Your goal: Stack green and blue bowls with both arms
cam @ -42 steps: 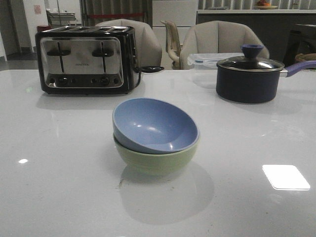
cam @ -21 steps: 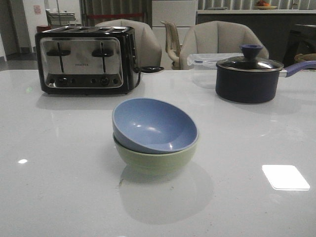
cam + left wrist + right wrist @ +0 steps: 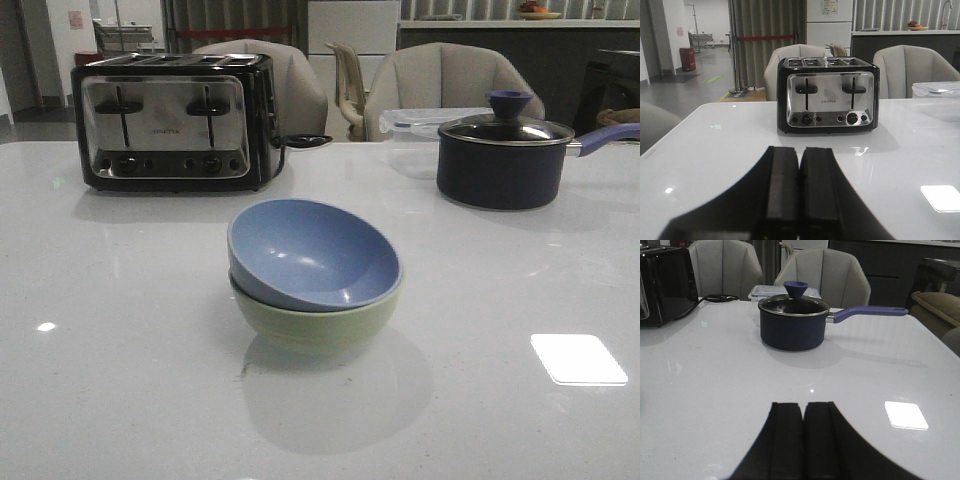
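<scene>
A: Report the left gripper (image 3: 799, 200).

B: Its two flat black fingers are pressed together with nothing between them. It hangs above the white table (image 3: 715, 160). Ahead stands a boxy chrome-and-black toaster (image 3: 827, 95), well apart from the fingers.

A: And the right gripper (image 3: 802, 445)?

B: Same condition: matte black fingers closed on each other, empty. Beyond it sits a dark round saucepan (image 3: 792, 322) with a glass lid, a cone-shaped knob and a long purple handle.

A: Locate the bowls.

B: Front view only. The green bowl (image 3: 315, 322) rests on the table near its centre, round and matte. The blue bowl (image 3: 312, 253) sits inside it, tilted, its rim higher on the left side and its opening turned toward the camera.

A: Clearance?

B: Bare glossy tabletop surrounds the stack on all sides; the toaster and saucepan stand well behind it, left and right.

A: Limits of view?

B: Neither arm appears in the front view, and neither wrist view shows the bowls. A clear plastic box (image 3: 420, 120) behind the saucepan is partly hidden. The green bowl's interior is covered by the blue one.
</scene>
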`<state>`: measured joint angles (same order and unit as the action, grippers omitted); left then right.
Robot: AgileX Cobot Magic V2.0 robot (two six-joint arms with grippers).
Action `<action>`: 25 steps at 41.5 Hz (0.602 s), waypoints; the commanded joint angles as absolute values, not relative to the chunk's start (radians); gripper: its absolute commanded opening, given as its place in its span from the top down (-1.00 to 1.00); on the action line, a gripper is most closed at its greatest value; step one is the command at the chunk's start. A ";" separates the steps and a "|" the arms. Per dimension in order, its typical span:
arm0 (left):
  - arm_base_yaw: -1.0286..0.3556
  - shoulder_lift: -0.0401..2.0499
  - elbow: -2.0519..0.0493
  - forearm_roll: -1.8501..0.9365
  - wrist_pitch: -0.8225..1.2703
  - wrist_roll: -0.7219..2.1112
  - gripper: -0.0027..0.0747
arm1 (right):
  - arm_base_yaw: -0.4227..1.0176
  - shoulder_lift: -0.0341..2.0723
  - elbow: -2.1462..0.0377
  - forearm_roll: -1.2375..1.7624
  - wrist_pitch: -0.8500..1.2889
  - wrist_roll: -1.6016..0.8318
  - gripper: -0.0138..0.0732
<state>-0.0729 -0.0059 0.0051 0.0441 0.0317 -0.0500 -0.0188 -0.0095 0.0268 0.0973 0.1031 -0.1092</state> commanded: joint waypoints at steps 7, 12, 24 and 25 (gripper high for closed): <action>-0.074 -0.022 0.011 0.036 -0.062 -0.049 0.68 | -0.027 -0.029 0.023 0.102 0.000 -0.107 0.59; -0.074 -0.022 0.011 0.036 -0.062 -0.049 0.68 | -0.027 -0.029 0.024 0.100 -0.039 -0.107 0.59; -0.074 -0.022 0.011 0.036 -0.062 -0.049 0.68 | -0.030 -0.029 0.024 -0.031 -0.084 0.051 0.59; -0.074 -0.022 0.011 0.036 -0.062 -0.049 0.68 | -0.030 -0.029 0.024 -0.029 -0.084 0.051 0.59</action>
